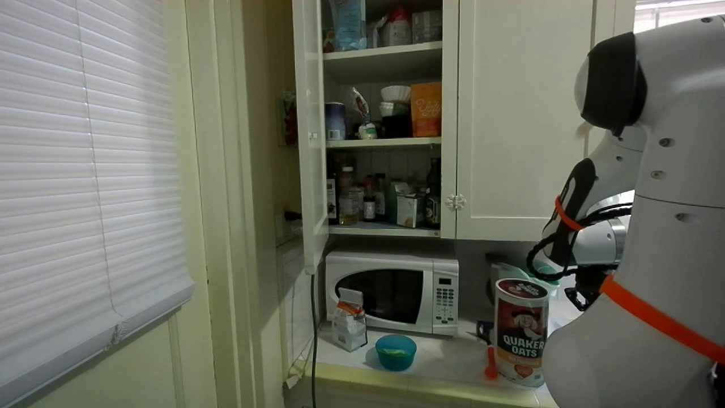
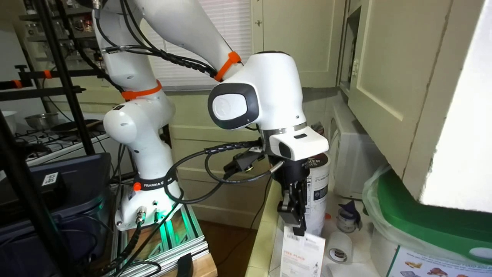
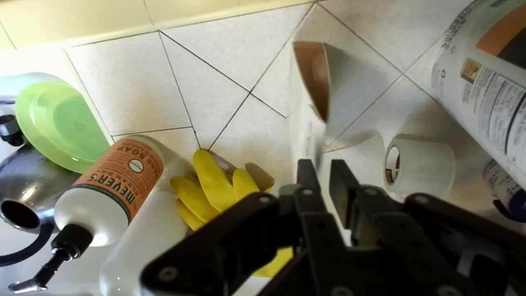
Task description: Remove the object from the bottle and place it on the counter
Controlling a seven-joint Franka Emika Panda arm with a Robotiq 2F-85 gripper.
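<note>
Low in the wrist view, the hand (image 3: 323,170) has its fingers slightly parted; whether they pinch anything, I cannot tell. Just above the tips is a white carton (image 3: 306,131), brown inside. A yellow glove (image 3: 213,176) lies left of them, a tape roll (image 3: 425,166) to the right. At upper right the canister (image 3: 489,94) stands upright on the tiled worktop (image 3: 226,37); the object I cannot make out.

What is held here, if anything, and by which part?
It cannot be told: in an exterior view the gripper overlaps the upper edge of the white packet, but whether the jaws clamp it is unclear.
</note>
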